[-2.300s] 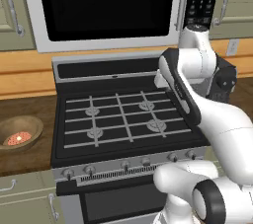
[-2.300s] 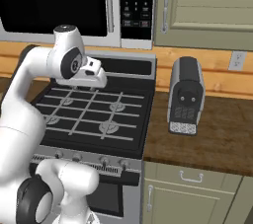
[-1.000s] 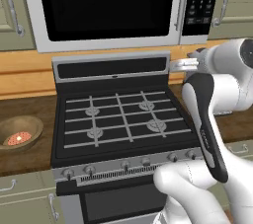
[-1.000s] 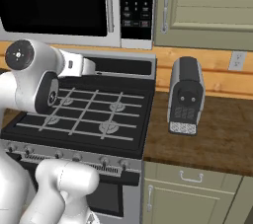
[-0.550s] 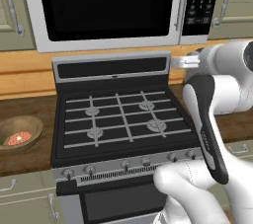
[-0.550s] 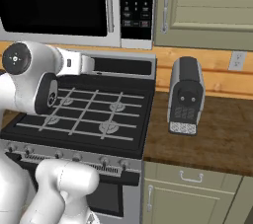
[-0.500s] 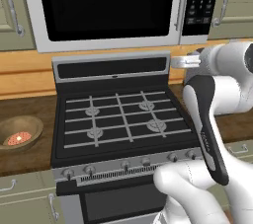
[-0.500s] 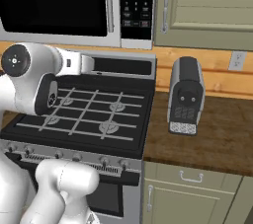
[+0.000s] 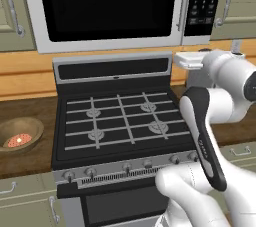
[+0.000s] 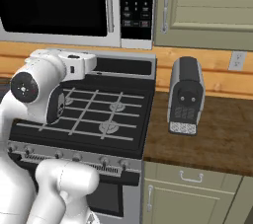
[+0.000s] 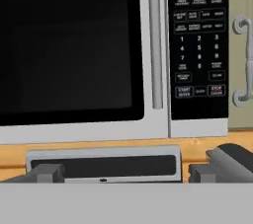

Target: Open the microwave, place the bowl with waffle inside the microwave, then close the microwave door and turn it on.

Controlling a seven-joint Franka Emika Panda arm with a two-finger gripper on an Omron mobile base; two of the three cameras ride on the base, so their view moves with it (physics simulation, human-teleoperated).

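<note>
The microwave (image 9: 107,11) hangs above the stove with the microwave door (image 11: 74,50) shut. Its vertical silver handle (image 11: 155,40) stands just left of the black button panel (image 11: 199,40). On the wooden counter left of the stove rests the brown bowl (image 9: 31,127), holding the reddish waffle (image 9: 19,140). My gripper (image 11: 123,173) is open and holds nothing. It hovers near the stove's front edge, right of its middle, below the microwave and a little way out from it, and faces the door's handle side. The white hand (image 9: 187,61) points at the back wall.
A black-topped gas stove (image 9: 120,121) with a row of front knobs lies under the arm. A dark countertop appliance (image 10: 185,94) stands on the wooden counter to the stove's right. Green cabinets with silver handles (image 10: 165,1) flank the microwave.
Earlier the arm swung its elbow out to the right and brought the hand lower. Over the last second the hand has barely shifted. The jaws have stayed open throughout.
</note>
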